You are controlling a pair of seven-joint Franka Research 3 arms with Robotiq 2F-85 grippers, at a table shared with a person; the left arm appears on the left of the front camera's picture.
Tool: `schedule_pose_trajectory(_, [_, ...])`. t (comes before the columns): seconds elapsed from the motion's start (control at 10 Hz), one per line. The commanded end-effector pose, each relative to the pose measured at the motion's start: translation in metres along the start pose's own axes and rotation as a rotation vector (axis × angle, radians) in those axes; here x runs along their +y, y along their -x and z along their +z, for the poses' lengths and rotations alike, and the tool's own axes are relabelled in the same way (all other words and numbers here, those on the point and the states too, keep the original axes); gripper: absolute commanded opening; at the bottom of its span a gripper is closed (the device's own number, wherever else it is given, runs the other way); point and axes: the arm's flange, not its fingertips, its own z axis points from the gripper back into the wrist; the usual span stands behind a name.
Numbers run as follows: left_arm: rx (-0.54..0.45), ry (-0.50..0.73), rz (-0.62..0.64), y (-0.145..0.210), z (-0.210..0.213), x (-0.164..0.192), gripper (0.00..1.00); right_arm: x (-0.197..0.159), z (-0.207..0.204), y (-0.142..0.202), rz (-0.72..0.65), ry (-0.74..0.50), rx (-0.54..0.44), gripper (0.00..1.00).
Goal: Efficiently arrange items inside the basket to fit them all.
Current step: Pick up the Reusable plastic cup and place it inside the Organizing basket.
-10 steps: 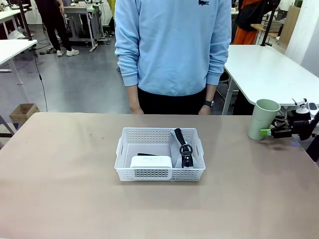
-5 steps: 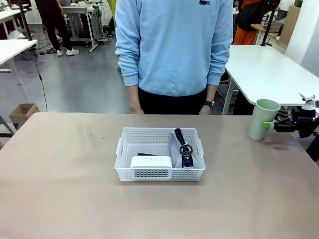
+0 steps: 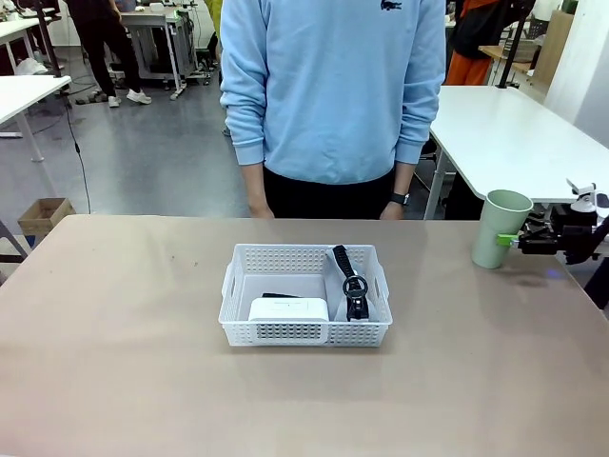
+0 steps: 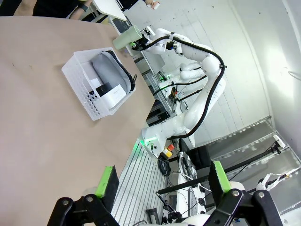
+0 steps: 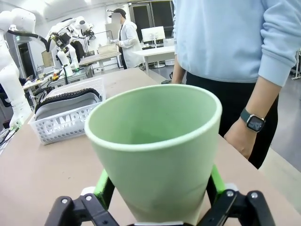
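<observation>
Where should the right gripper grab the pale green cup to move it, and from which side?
Grip the pale green cup low on its wall, side-on from the robot's right. It stands upright and tapers toward the base, so the narrow lower part probably fits best between the right gripper's open fingers. The right wrist view shows the green pads already flanking that lower wall.

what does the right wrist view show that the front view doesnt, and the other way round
Right wrist view: the inside of the pale green cup, which looks empty, sitting between the right gripper and its green pads, and the face of the watch on the person's wrist.

Front view: the small white rectangular box at the near wall of the basket, and the cup standing upright on the table, outside the basket.

Both: cup, basket, grey zip pouch, and the person in a light blue sweatshirt.
</observation>
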Motion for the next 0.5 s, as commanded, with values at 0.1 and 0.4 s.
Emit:
schedule_pose_trajectory(0.1, [0.007,-0.008,0.002,0.0013,0.0010,-0.0034,1.00,-0.0072,-0.0085,-0.0003,0.014,0.004,-0.033,1.00])
schedule_pose_trajectory(0.4, [0.007,-0.008,0.002,0.0013,0.0010,-0.0034,1.00,-0.0072,-0.0097,-0.0012,0.013,0.004,-0.019,1.00])
